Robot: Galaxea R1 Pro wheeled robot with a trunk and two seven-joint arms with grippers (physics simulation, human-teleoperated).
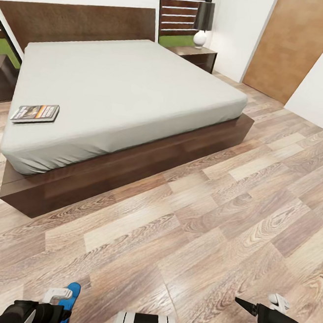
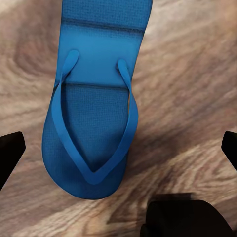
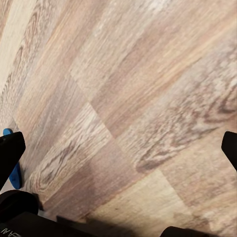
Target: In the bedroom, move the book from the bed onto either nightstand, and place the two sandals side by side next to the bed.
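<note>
Bedroom floor of pale and brown wood planks (image 1: 214, 226) spreads between the robot and the large low dark-brown wooden bed (image 1: 131, 163) with its plain light-grey mattress. Near the mattress's left edge lies the thin small dark paperback book (image 1: 36, 113) with an orange-red picture on its cover. Beside the bed's far corner stands a low dark-brown wooden nightstand (image 1: 203, 57) carrying a lamp with a white base and black shade (image 1: 202, 21).

At the head view's lower edge, the black left gripper (image 1: 50, 314) hangs over a bright-blue flat flip-flop sandal (image 2: 94, 118) that lies strap-up on the floor. In the left wrist view its two dark fingertips (image 2: 10, 153) sit far apart on either side of the sandal, so this claw is spread wide and grips nothing.

The black right gripper (image 1: 246, 305) hovers over bare planks, its fingertips (image 3: 11, 153) likewise wide apart and empty; a sliver of blue (image 3: 12, 170) shows beside one of them
</note>
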